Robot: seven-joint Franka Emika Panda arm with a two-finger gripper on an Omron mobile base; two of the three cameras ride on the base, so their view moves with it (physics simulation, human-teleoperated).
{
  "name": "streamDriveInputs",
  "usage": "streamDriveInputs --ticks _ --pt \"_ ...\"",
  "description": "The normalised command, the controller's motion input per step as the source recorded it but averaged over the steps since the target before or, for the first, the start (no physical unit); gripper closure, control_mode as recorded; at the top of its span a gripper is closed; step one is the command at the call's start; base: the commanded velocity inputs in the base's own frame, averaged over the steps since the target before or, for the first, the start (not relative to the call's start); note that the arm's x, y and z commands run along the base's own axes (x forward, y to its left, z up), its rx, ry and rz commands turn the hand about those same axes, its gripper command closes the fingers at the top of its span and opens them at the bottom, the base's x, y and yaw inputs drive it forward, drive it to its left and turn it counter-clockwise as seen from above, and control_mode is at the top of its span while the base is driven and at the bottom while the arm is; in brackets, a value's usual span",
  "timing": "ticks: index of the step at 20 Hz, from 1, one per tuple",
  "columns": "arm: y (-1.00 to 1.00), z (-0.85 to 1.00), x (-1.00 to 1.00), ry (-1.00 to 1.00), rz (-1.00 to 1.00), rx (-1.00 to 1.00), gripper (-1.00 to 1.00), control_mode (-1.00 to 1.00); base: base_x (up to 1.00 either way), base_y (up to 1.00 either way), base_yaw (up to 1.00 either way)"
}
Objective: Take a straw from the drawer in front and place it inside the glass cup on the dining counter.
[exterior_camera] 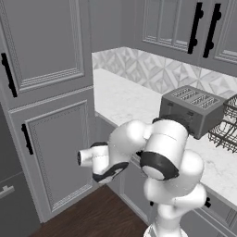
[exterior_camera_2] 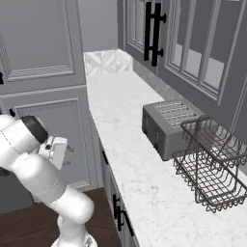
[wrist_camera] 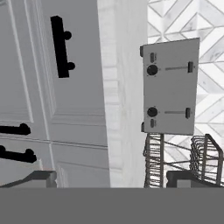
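In the left base view the white arm folds low in front of the marble wall counter (exterior_camera: 121, 99), its hand pointing toward the counter; a grey four-slot toaster (exterior_camera: 194, 109) sits on the counter above and to the right of the hand, with a wire dish rack (exterior_camera: 227, 129) just beside it. In the right base view the hand hangs below the counter edge, with the toaster and rack well off to its right and black-handled drawer fronts (exterior_camera_2: 118, 212) under the counter. In the hand view the gripper (wrist_camera: 111, 178) stands wide open and empty, the rolled picture showing the counter edge, the toaster's lever face and the rack ahead. I cannot tell where the straw, its drawer or the glass cup are.
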Motion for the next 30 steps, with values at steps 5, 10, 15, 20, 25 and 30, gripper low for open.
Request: streamDriveInputs --ticks 5,10,15,20,25,30 --pt "-0.23 -0.32 0.45 -0.01 -0.24 -0.10 -1.00 -1.00 0.00 0.00 0.00" --pt "-0.14 -0.39 0.35 -0.05 -0.21 -0.18 -1.00 -1.00 0.00 0.00 0.00" --pt "0.00 -0.45 0.32 -0.14 -0.18 -0.26 -1.00 -1.00 0.00 0.00 0.00" --pt "0.00 -0.29 0.42 -0.12 -0.16 -0.22 -1.00 -1.00 0.00 0.00 0.00" --pt "-0.01 -0.09 0.37 0.00 -0.01 -0.06 -1.00 -1.00 0.00 0.00 0.00" --pt "-0.11 -0.10 0.08 0.03 0.39 0.02 -1.00 -1.00 0.00 0.00 0.00"
